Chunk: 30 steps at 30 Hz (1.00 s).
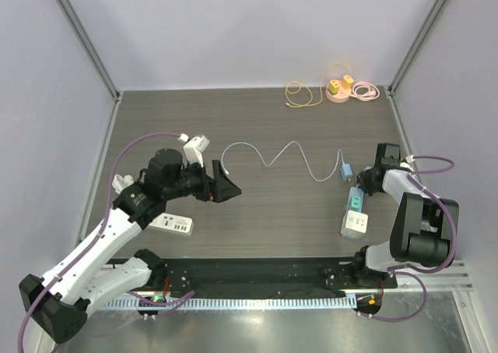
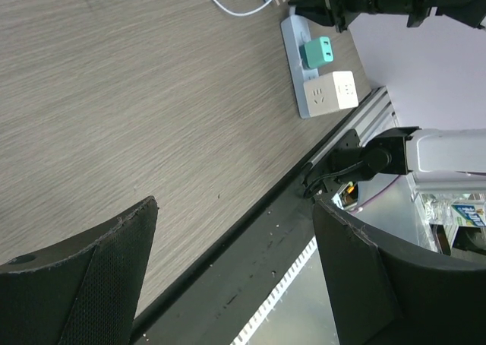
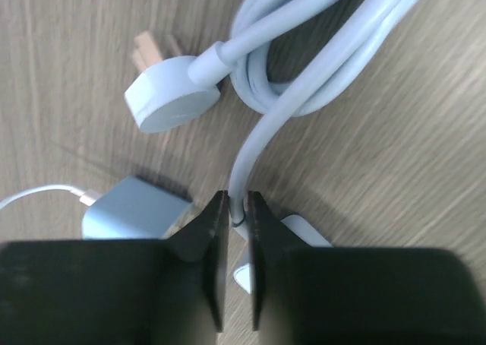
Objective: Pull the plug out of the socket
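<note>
Right tool (image 3: 237, 200): pressed almost together, and we see it pinching a pale blue cord (image 3: 304, 64) between the finger ends. The cord loops back on itself in a bundle just beyond the tool. Its round flat plug (image 3: 171, 106) lies on its side on the tabletop (image 1: 272, 228), brass prongs bare and pointing away.

Blue charger (image 3: 137, 212): lying on the wood just beside the right tool and seated in nothing we can see. A thin white cable (image 1: 288, 152) runs from it in waves toward the middle of the tabletop.

Power strip (image 2: 295, 37): at the right side of the tabletop, close to the near edge, with its far end under the right tool. A teal plug (image 2: 319, 52) sits in it, upright. A white cube adapter (image 2: 332, 94) occupies the near end, next to the teal plug.

Left tool (image 2: 235, 204): spread wide, nothing between the fingers, held above bare wood left of centre and well apart from the strip.

A second white strip (image 1: 173, 225) lies under the left arm. A pink round hub (image 1: 338, 95) with yellow plugs sits at the far edge.
</note>
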Motion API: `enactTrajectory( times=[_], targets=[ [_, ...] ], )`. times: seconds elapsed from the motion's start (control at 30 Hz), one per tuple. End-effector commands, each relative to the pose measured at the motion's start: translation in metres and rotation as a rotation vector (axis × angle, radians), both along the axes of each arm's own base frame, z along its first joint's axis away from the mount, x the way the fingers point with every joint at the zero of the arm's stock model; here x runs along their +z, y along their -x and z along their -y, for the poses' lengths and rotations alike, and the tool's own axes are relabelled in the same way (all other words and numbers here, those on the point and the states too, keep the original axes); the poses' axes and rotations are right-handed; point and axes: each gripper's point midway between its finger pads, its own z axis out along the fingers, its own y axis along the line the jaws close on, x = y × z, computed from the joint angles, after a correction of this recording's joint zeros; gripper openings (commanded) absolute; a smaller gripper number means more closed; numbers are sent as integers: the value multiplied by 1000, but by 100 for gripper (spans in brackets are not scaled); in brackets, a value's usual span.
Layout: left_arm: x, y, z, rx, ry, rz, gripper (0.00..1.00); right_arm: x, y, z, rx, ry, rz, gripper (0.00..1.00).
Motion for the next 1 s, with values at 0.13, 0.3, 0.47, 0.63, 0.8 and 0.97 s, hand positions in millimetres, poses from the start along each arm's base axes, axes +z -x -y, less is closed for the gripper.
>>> enactTrajectory(
  times=[0.13,0.3,0.47,0.63,0.8,0.97],
  targets=[
    [2,-1,18,-84,10,-39,84,6,7,-43,118,-151,26,68],
    [-4,2,31,-110,-33,-63,81,22,11,-33,191,-52,31,95],
    [-1,3,44,-123,-48,-55,81,52,24,-10,190,89,-6,96],
    [-12,6,56,-137,-62,-65,81,75,53,7,145,181,-104,96],
    [-18,6,67,-151,-30,-77,81,68,77,-12,292,122,-195,95],
    [-20,9,74,-193,-10,-85,80,52,88,-38,350,83,-96,93]
  ],
)
